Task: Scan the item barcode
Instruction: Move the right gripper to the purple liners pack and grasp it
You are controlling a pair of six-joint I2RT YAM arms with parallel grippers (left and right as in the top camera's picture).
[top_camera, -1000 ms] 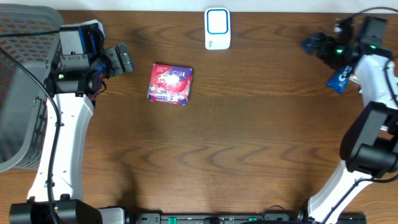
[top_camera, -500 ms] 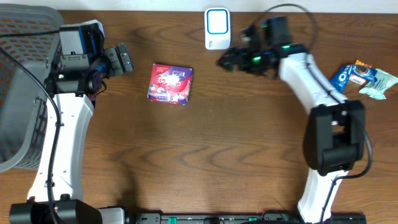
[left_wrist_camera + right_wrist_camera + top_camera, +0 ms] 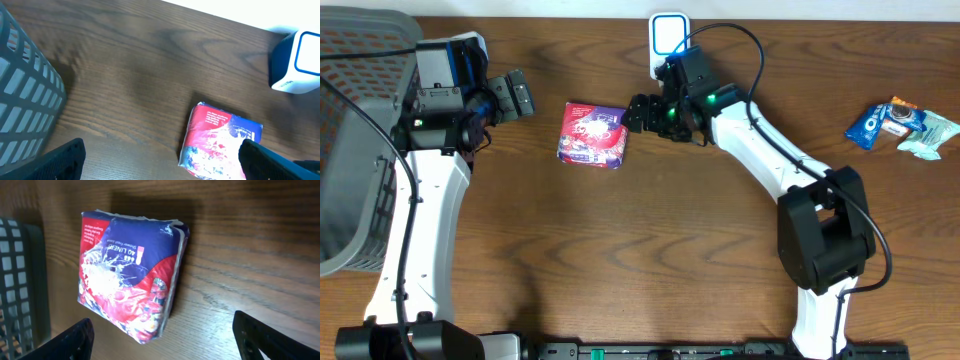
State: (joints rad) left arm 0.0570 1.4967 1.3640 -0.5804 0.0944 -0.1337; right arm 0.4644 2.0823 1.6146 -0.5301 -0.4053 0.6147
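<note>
Hovering just beside a red-and-purple liner packet [image 3: 593,135], the right gripper [image 3: 638,113] stands with its jaws spread wide and nothing between them, both fingertips [image 3: 75,340] clear of the wrapper. The packet lies flat on the wooden table [image 3: 650,240], printed face up, directly ahead of that gripper. Seen from the right wrist, its long axis runs away from the fingertips on a slight slant. The red end is nearer them and the purple end, lettered "40 LINER", is farther off, the words reading upside down. From overhead the packet looks close to square, turned a little off the table's edge. The white-and-blue barcode scanner [image 3: 667,38] stands just beside the right gripper, toward the table's far edge, partly hidden by the arm. The left gripper [image 3: 517,95], likewise fully open and holding nothing, points toward the packet from its other side, near it but apart. A grey mesh basket [image 3: 350,60] sits behind the left gripper. An Oreo pack [image 3: 878,122] and a pale wrapper [image 3: 925,135] lie well apart from the right gripper, back along its arm.
</note>
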